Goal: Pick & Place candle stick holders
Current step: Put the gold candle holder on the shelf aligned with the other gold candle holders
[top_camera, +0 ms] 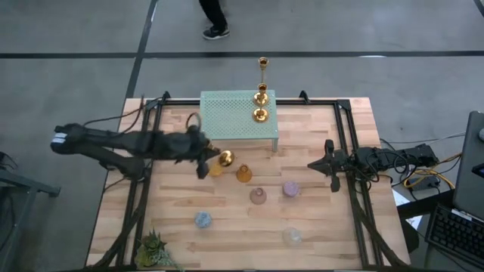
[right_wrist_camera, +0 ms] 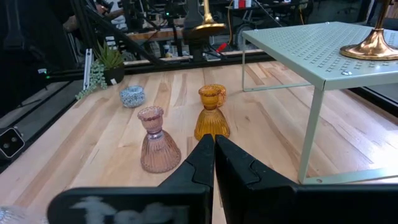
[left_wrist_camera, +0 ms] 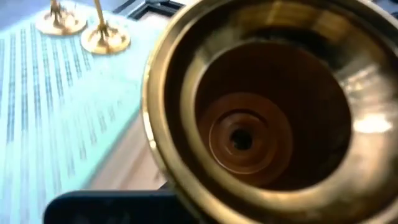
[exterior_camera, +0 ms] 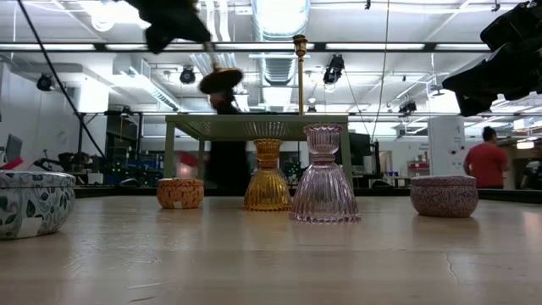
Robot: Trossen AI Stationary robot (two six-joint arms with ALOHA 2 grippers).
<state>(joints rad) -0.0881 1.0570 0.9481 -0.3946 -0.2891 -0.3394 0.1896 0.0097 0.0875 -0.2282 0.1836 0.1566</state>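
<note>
Left gripper [top_camera: 203, 155] is clamped on a gold candlestick [top_camera: 225, 159], carrying it up by the mint stand [top_camera: 227, 121]. Next it probably needs setting upright beside the two gold ones already there.

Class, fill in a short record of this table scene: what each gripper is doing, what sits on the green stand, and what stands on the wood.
left gripper: shut on gold candlestick, raised beside the stand
right gripper: shut, empty, waiting at the right
green stand: two gold candlesticks on it
tabletop: amber holder, pink holder
</note>
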